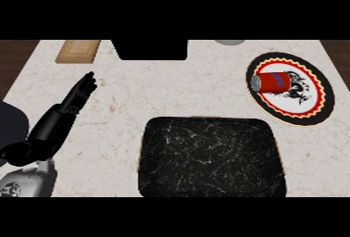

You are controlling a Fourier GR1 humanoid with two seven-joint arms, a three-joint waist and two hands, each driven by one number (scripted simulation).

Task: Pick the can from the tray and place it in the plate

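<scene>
A pale marbled worktop (178, 88) carries a black, white-veined tray (210, 157) at centre. The round plate (321, 109) (red, scalloped rim) sits far right, the red can (271, 82) lying on it. The left robot hand (77, 98) rests with fingers straight.

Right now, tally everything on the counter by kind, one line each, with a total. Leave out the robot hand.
Can: 1, red, lying on its side on the plate
Plate: 1, round, red and black rim
Tray: 1, black, nothing on it
Wooden board: 1, at the far left edge
Black box-like item: 1, at the far edge
Grey round item: 1, mostly cut off
Dark rounded item: 1, at the left edge behind the robot arm
Total: 7
</scene>
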